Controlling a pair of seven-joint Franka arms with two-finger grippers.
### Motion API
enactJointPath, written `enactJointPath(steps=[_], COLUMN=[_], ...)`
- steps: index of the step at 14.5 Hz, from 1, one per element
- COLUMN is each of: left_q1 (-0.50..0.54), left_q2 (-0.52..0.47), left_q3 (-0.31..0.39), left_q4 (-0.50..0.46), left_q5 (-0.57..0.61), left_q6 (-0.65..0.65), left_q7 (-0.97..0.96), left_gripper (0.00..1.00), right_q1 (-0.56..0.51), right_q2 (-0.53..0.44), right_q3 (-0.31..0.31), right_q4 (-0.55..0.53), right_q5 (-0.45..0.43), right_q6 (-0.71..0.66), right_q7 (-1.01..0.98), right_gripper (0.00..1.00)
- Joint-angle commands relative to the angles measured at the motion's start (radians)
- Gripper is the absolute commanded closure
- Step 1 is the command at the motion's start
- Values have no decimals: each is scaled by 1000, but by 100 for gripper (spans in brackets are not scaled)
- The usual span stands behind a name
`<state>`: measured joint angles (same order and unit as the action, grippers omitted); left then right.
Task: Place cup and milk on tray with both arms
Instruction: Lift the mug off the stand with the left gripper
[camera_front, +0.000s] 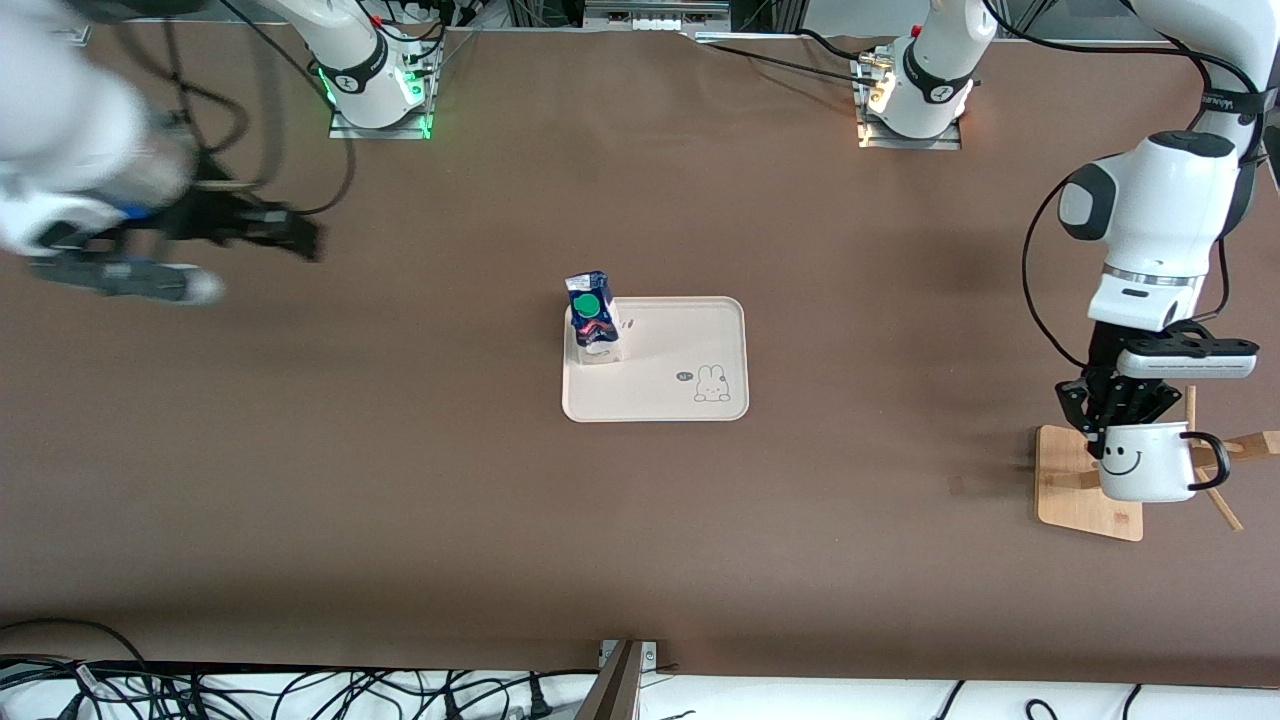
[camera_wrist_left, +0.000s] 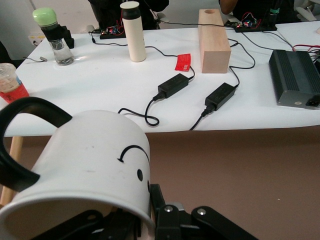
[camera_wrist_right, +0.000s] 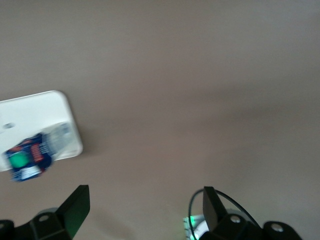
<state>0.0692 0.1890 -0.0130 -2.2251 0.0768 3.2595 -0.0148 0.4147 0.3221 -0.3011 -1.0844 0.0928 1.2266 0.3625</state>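
Two white arms reaching over a brown table (camera_front: 400, 480), bases along the edge farthest from the front camera. Largest on the table, apart from the arms: a cream tray (camera_front: 680, 345) lying flat near the middle, bunny drawing at the corner nearest the front camera on the left arm's side. Next in size: a wooden rack (camera_front: 1085, 490) standing at the left arm's end of the table, square base flat, pegs sticking out sideways.

Hanging over that rack base: the left gripper (camera_front: 1118, 410), fingers clamped shut on the rim of the cup (camera_front: 1150, 465). Cup tipped well over in the grip, smiley face turned toward the front camera, black handle pointing toward the table's end; impossible to tell whether the cup is touching the rack or clear of it. In the left wrist view, cup (camera_wrist_left: 85, 165) filling the foreground with its rim against the black fingers.

Hovering over bare table toward the right arm's end: the right gripper (camera_front: 270, 232), blurred, fingers (camera_wrist_right: 75, 207) spread wide and holding nothing.

Smallest: the milk (camera_front: 593, 320) standing upright on the tray, at the corner farthest from the front camera on the right arm's side, green cap showing on top, well apart from both grippers.
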Motion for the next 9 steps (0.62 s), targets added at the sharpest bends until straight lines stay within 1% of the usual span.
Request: enactJointPath(steps=[1,2,3,4,5,6,7,8,9], left_q1=[-31,-58,-96,-138,-172,-207,-236,-267,-299], left_q2=[-58,-77,-88,-89,-89,-89,-88,-82,-69], left_q3=[-4,-5,-7,-7,-7,-7,-7,-8,-9], left_q4=[-25,-22,-15,-4,14,39,79,123,175], left_q5=[14,14,14,12,12,12,11,2,-2], left_q6=[-44,-107,-171,-225,-289,-384,-503,-614,-708], left_q7=[0,1,0,-5,-7,-7,-8,-16,-33], left_gripper=[100,100,100,100,100,100,100,100,100], right_q1=[12,7,-19,-51,-156,-309,-436,-476,-478], right_q2=[5,5,-4,-44,-110,-157,-182,-185,-186], right_q3=[-105,-113,-102,-55,53,191,294,319,320], right_q4=[-5,-12,-37,-98,-185,-248,-285,-292,-295], right_q5=[-7,-39,-76,-93,-94,-85,-70,-35,-30], right_q6=[-16,-7,29,83,150,215,246,243,240], right_q7=[-51,-63,-63,-59,-62,-63,-69,-74,-70], right_gripper=[0,0,0,0,0,0,0,0,0])
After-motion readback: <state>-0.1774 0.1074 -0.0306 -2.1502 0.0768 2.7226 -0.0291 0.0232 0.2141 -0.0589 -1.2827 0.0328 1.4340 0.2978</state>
